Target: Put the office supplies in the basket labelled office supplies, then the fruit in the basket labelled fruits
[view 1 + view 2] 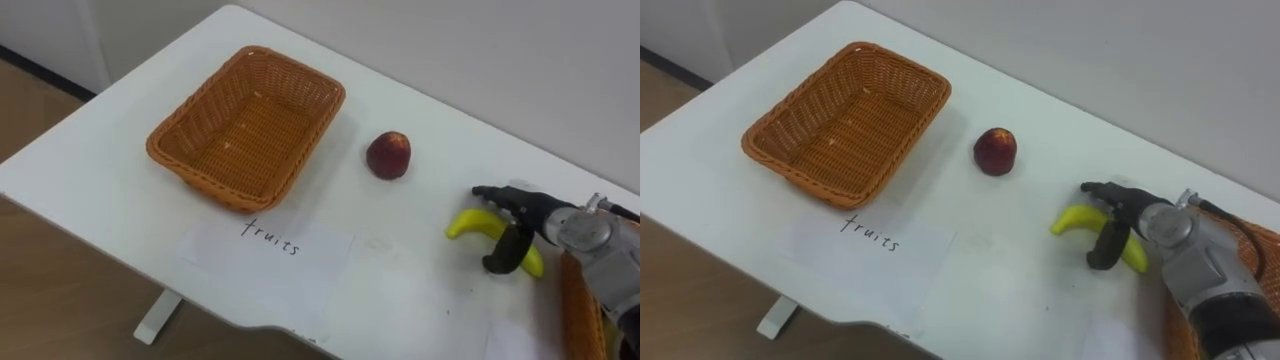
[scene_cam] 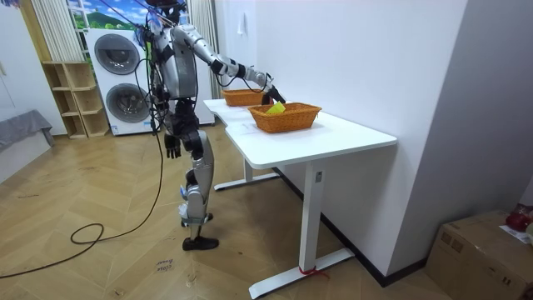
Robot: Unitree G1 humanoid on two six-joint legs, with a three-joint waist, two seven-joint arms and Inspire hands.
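Observation:
A yellow banana (image 1: 472, 224) lies on the white table (image 1: 120, 150) at the right. My right hand (image 1: 522, 222) is on it, fingers reaching along its far side and thumb (image 1: 504, 252) curled over its near side. A red apple (image 1: 388, 155) stands alone mid-table, left of the hand. The empty wicker fruit basket (image 1: 190, 150) sits at the back left, with a paper label (image 1: 270, 238) in front of it. My left hand (image 2: 172, 148) hangs by my thigh, fingers relaxed.
A second wicker basket (image 1: 1262, 243) sits at the table's right, close behind my right wrist. The wall runs along the table's far edge. I stand at the table's long side; washing machines (image 2: 119, 83) are behind me.

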